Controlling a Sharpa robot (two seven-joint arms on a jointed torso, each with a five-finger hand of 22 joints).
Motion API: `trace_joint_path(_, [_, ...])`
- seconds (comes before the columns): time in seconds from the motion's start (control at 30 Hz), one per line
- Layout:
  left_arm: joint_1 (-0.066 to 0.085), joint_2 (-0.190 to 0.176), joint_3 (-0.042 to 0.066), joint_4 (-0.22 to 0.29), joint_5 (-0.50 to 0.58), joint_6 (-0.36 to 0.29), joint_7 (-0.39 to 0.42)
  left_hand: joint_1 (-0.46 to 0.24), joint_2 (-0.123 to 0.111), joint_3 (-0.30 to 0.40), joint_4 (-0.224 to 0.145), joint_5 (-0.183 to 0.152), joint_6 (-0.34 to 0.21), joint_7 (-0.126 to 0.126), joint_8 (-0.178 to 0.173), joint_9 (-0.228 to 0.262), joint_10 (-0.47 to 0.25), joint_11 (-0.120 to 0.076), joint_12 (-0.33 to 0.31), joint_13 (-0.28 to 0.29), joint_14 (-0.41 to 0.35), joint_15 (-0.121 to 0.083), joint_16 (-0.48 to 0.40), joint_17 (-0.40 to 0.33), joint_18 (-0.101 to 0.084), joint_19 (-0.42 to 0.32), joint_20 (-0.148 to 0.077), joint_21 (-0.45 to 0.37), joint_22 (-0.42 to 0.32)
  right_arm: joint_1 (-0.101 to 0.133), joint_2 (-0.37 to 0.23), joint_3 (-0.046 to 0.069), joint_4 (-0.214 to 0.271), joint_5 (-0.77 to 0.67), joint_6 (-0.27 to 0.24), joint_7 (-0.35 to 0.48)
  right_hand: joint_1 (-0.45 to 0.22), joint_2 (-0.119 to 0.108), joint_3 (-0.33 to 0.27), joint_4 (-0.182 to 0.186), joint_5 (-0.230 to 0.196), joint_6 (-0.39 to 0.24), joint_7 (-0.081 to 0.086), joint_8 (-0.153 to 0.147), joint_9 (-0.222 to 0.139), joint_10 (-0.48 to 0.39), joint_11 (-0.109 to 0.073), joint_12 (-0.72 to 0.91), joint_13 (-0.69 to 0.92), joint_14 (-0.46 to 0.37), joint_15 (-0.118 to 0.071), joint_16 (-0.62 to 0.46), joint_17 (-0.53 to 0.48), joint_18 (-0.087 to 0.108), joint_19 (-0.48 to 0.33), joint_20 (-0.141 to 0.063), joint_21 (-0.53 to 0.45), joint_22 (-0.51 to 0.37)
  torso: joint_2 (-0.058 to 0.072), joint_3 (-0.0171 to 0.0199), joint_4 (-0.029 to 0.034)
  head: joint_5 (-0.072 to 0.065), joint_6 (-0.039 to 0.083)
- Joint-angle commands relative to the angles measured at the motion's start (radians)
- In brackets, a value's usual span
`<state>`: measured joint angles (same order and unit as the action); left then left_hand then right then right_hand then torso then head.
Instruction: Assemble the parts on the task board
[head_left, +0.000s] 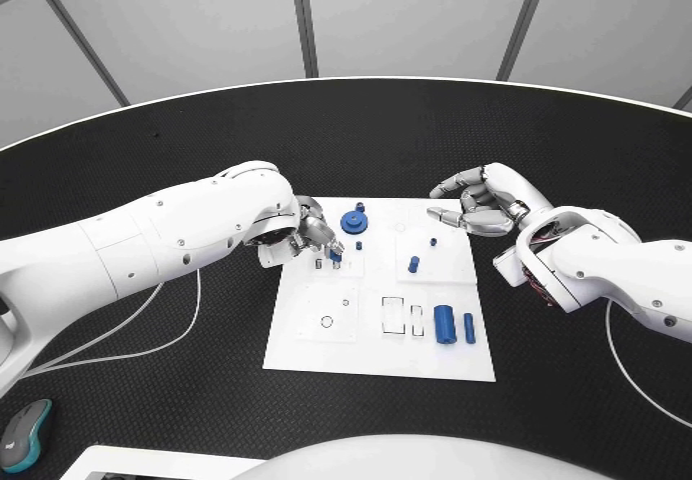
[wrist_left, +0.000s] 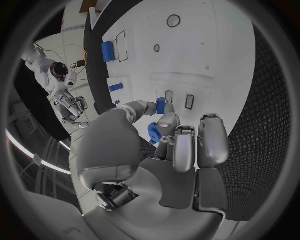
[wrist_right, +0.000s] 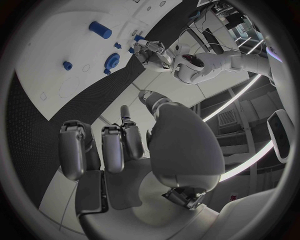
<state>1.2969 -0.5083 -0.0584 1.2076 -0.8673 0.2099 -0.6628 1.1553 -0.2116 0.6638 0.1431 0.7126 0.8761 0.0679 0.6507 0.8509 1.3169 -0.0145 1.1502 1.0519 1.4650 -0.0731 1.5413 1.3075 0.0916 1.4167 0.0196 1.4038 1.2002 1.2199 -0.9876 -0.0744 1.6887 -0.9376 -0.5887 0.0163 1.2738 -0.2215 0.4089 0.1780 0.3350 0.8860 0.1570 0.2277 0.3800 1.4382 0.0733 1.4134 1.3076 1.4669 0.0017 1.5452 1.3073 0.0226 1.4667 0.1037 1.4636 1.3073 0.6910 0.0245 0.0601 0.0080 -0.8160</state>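
Head view, nearest first: a grey and teal object (head_left: 25, 434) lies on the black bench (head_left: 173, 400) at the near left corner, and thin white cables (head_left: 130, 330) run beneath the left arm. The white task board (head_left: 378, 355) sits mid-bench. On its near half lie two blue cylinders side by side, a thick one (head_left: 446, 324) and a thin one (head_left: 470, 327), beside outlined rectangular recesses (head_left: 392, 315). Further in, a small blue peg (head_left: 414, 265) lies near the middle, and a blue round part with a knob (head_left: 355, 220) stands near the far edge.

The left hand (head_left: 300, 238) is over the board's left far part, its fingers curled down around a small blue part (head_left: 335, 254) held at their tips; the left wrist view shows this blue piece (wrist_left: 160, 105) pinched between thumb and finger just above the board. The right hand (head_left: 480, 200) hovers at the board's far right corner, fingers loosely curled and apart, holding nothing.
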Motion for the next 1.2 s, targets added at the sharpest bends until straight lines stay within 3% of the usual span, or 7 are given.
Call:
trace_joint_path(0.03, [0.000, 0.004, -0.001, -0.003, -0.001, 0.001, -0.002, -0.001, 0.009, 0.146, -0.154, 0.012, 0.009, -0.003, 0.007, 0.002, 0.009, -0.002, 0.001, -0.001, 0.092, -0.006, 0.005, 0.214, -0.017, 0.007, -0.002, 0.006, 0.002, 0.000, 0.000, 0.000, 0.000, 0.000, 0.000, 0.000, 0.002, 0.007, 0.001, 0.004, 0.006, 0.005, 0.001, 0.006, 0.001, 0.002, -0.002, 0.003, 0.124, 0.089, -0.007, -0.005, 0.207, 0.007, 0.055, -0.007, -0.004, 0.176, 0.001, -0.0002, 0.0000, 0.000, -0.001])
trace_joint_path(1.2, [-0.003, 0.020, -0.005, -0.016, -0.037, 0.009, -0.019, -0.005, 0.009, 0.141, -0.155, 0.032, 0.013, -0.006, 0.013, 0.011, 0.009, -0.005, -0.007, -0.014, 0.092, -0.009, 0.005, 0.215, -0.018, 0.009, -0.004, 0.009, 0.008, 0.000, 0.000, 0.000, 0.005, 0.000, -0.002, 0.001, 0.002, 0.007, 0.001, 0.004, 0.006, 0.005, 0.001, 0.006, 0.001, 0.002, -0.002, 0.003, 0.124, 0.089, -0.007, -0.005, 0.207, 0.007, 0.055, -0.007, -0.004, 0.176, 0.000, 0.0004, 0.0000, 0.004, -0.012])
